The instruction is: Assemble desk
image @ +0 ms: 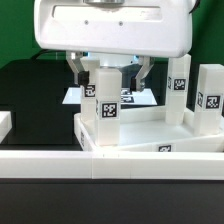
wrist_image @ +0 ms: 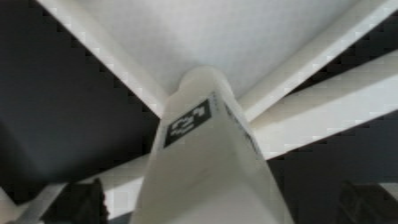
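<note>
- Gripper hangs above the near-corner leg, fingers spread wide to either side of its top, nothing clamped.
- Leg stands upright in a corner of the tabletop, tag facing the camera.
- Two more legs stand upright at the exterior view's right.
- Long white rail lies in front of the tabletop.
- Wrist view: leg centred between the fingertips.

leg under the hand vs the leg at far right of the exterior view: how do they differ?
The leg under the hand stands near the middle, between the open fingers of the hand; the far-right leg stands clear of the hand. The middle leg's tag sits about mid-height on its front face; the far-right leg's tag sits about mid-height. Both are white, square, upright and tagged.
</note>
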Motion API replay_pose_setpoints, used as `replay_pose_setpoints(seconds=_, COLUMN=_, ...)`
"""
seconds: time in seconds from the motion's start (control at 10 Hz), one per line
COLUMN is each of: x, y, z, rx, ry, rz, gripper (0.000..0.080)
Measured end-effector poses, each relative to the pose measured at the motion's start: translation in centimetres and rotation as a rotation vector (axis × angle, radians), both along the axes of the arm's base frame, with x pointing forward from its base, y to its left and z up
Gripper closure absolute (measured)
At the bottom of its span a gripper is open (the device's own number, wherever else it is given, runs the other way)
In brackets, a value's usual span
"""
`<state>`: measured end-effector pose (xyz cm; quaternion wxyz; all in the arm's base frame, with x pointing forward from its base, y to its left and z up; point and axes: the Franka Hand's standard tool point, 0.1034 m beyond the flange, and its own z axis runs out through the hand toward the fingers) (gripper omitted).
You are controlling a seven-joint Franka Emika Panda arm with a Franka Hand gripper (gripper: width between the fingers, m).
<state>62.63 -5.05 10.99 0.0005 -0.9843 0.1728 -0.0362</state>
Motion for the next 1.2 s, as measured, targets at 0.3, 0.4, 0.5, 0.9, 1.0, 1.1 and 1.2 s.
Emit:
replay_pose_setpoints(seconds=0.3, x=0.0, y=-0.11, z=0.01, rx=-0.022, ry=0.004, rz=0.189, gripper=0.0151)
replay_pose_setpoints(seconds=0.4, x=-0.01, y=-0.15, z=0.01, rx=-0.03, ry=0.007, rz=0.263, gripper=0.0151)
replay_pose_setpoints(seconds=0.5, x=-0.01, y=-0.26, z=0.02, rx=-0.036, ry=0.008, rz=0.319, gripper=0.0151)
replay_pose_setpoints(seconds=0.9, x=-0.01, y=-0.39, z=0.02, rx=-0.041, ry=0.009, rz=0.358, gripper=0.0403)
replay_pose_setpoints(seconds=1.0, x=-0.01, y=-0.42, z=0.02, rx=-0.04, ry=0.009, rz=0.345, gripper=0.0511)
replay_pose_setpoints(seconds=1.1, x=-0.01, y=-0.44, z=0.02, rx=-0.039, ry=0.008, rz=0.322, gripper=0.0511)
replay_pose_setpoints(seconds=1.2, x=-0.01, y=-0.44, z=0.02, rx=-0.038, ry=0.008, rz=0.315, gripper=0.0511)
